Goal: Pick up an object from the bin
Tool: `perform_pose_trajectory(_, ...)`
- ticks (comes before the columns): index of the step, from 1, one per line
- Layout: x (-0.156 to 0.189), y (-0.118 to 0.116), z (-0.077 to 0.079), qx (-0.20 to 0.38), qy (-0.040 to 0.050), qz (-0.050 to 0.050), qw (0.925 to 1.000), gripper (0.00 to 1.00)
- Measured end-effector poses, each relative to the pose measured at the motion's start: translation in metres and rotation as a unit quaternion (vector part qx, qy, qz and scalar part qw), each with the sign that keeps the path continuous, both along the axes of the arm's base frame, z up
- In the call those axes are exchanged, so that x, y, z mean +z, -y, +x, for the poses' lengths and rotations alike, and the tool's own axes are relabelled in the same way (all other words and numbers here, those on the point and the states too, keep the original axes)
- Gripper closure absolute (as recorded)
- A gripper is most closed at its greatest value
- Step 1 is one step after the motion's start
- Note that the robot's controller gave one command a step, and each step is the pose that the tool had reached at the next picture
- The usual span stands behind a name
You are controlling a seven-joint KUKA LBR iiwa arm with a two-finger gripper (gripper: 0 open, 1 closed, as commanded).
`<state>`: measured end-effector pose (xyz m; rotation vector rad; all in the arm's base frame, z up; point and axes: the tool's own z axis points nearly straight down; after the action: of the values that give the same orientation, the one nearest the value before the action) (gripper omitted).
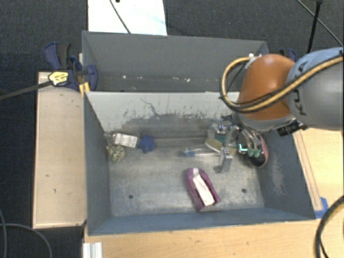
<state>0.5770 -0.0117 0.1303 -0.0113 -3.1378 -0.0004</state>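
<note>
A grey arm (320, 98) with a round orange cover (266, 82); yellow and black cables (225, 84) loop around this cover

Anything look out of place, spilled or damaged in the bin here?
Nothing stands out. A purple-and-white packet lies loose near the front of the bin floor, a few small items sit by the left wall, and the end effector hangs low right of centre. No spill or damage is visible.
</note>
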Motion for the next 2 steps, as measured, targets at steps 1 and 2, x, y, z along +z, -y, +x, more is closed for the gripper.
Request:
perform_pose_trajectory(1,-0.0615,0.0589,0.0126,-0.058,0.0029,-0.001,0.9983,0.00)
perform_pose_trajectory(2,-0.0595,0.0567,0.0131,-0.056,0.0037,0.000,0.9985,1.00)
